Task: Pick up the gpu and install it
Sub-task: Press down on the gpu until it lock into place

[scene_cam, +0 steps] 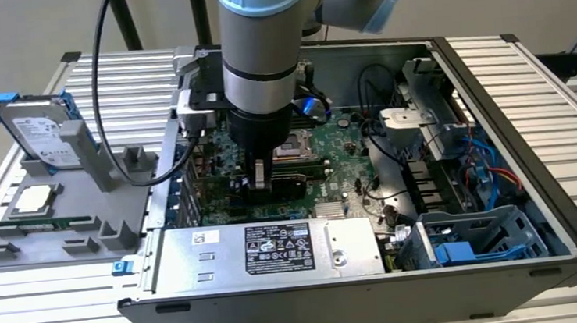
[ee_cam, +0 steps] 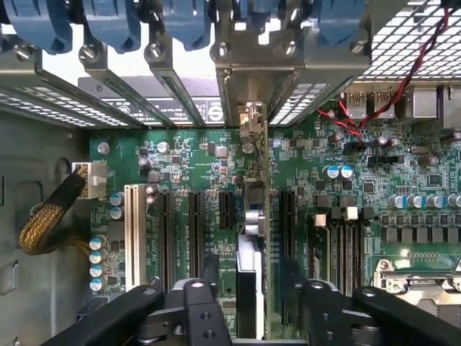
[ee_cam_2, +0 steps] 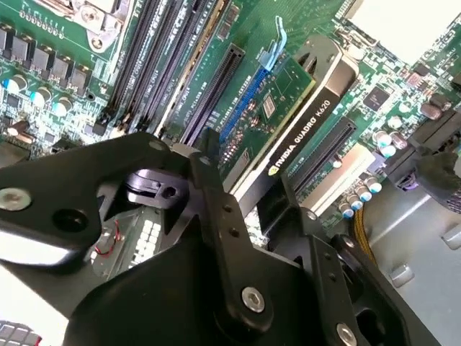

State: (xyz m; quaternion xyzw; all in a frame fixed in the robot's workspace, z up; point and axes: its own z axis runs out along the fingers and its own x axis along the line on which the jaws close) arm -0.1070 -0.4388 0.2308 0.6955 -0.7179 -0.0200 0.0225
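- The computer case [scene_cam: 541, 186] lies open on the bench [scene_cam: 561, 51], with the motherboard [scene_cam: 347, 168] flat inside it.
- The gripper [scene_cam: 259, 181] reaches down into the case over the motherboard.
- The gpu [ee_cam_2: 302, 119] stands on edge over the expansion slots [ee_cam: 194, 231], between the gripper's fingers [ee_cam: 205, 277] in both wrist views.
- The power supply [scene_cam: 265, 253] sits along the case's near wall.
- The drive cage [scene_cam: 473, 243] is at the exterior view's right of the power supply.
- A parts tray [scene_cam: 35, 250] lies on the bench at the exterior view's left of the case.
- A hard drive [scene_cam: 41, 136] stands upright at the tray's far end.
- A memory stick [scene_cam: 43, 224] lies near the tray's front.
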